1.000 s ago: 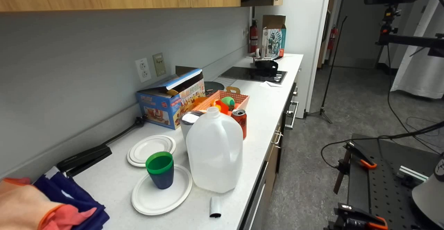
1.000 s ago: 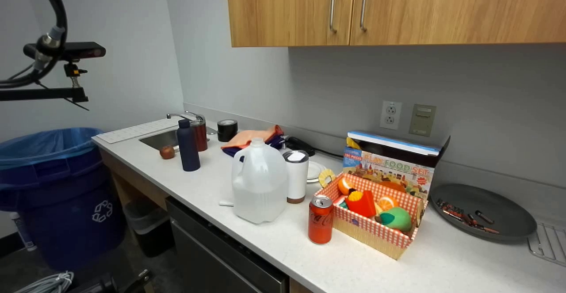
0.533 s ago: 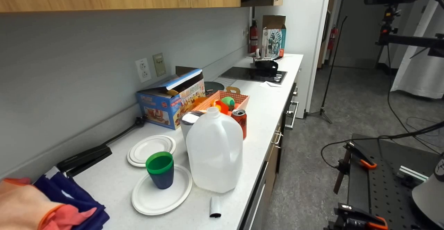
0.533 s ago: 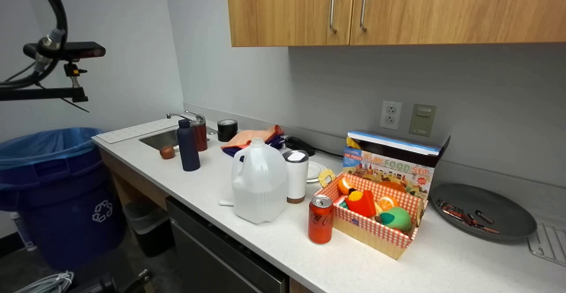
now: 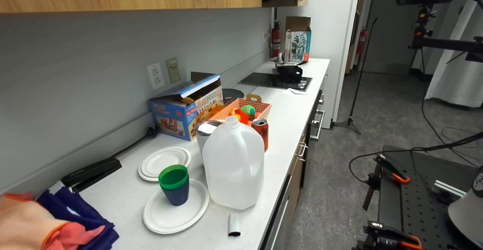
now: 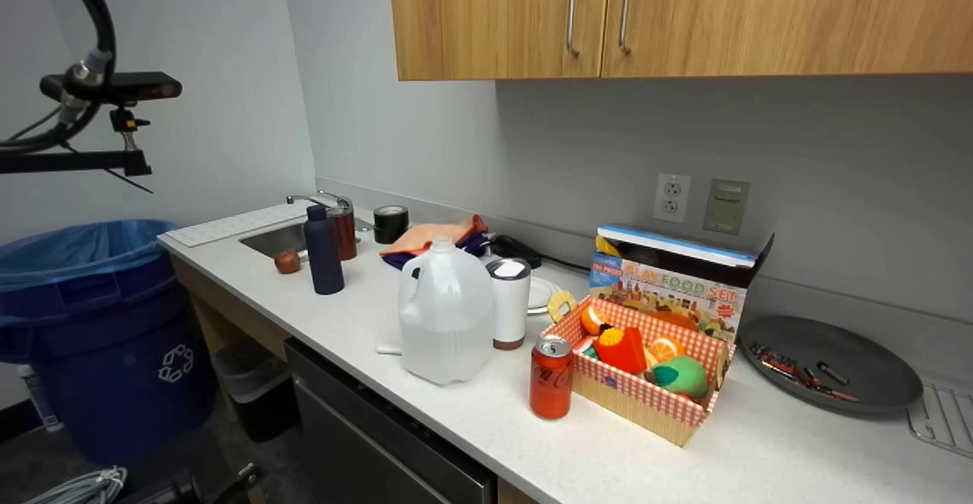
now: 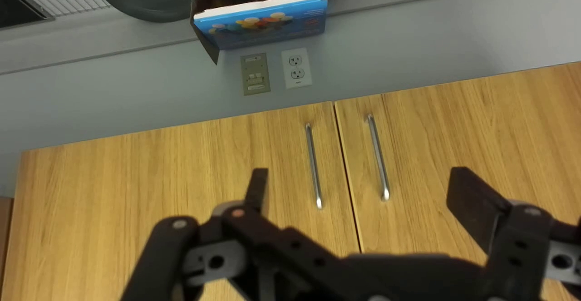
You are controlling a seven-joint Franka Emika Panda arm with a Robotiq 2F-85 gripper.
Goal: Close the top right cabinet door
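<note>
Right cabinet door [image 7: 168,169] | apparently flush, probably stiff, light to swing | press beside handle [image 7: 313,167] | gripper [image 7: 361,189] spread wide, empty

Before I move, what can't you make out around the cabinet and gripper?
Right cabinet door: top cut off by the upper edge in both exterior views, by the lower edge in the wrist view.
Space behind this door: hidden by it in every view.
Gripper: beyond the frame in both exterior views; the wrist view alone cannot settle its clearance.
Arm base: cut off by the right edge in an exterior view.
</note>
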